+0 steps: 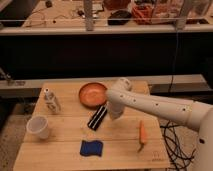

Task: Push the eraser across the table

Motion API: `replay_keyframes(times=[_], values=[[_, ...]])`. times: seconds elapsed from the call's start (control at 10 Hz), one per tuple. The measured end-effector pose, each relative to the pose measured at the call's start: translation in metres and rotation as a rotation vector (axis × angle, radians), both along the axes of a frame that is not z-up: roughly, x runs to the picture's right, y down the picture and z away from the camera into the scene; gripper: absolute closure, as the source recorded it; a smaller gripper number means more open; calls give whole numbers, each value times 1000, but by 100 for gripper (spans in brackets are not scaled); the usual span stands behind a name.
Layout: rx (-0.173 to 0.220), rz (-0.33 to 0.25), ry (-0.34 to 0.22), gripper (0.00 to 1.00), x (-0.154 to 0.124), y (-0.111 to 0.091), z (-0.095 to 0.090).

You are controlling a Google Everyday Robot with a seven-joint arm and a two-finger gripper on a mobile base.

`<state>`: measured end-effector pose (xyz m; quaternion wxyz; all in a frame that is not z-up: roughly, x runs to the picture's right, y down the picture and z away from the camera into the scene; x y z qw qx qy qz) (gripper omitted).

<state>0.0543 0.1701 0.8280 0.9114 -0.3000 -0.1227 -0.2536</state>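
Note:
The eraser (pixel 97 118), a small black oblong block with a pale stripe, lies slanted near the middle of the light wooden table (pixel 65 150), just in front of the orange bowl (pixel 92 93). My gripper (pixel 113 113) hangs down from the white arm (pixel 155 106) right beside the eraser's right end, close to it or touching it. The arm reaches in from the right.
A white cup (pixel 39 126) stands at the left, a small white bottle (pixel 51 100) behind it. A flat blue pad (pixel 92 148) lies at the front. A carrot (pixel 142 135) lies at the right. Cables lie beyond the table's right edge.

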Motion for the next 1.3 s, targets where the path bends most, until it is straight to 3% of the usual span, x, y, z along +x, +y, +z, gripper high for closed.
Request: replay_keyframes(times=[0.8,1.1,1.3], values=[[-15,-101,-54,100,-46,12,11],[-23,-146,-77,100,-88,14,11],[-25,-166,-94,100,-102,15,11]])
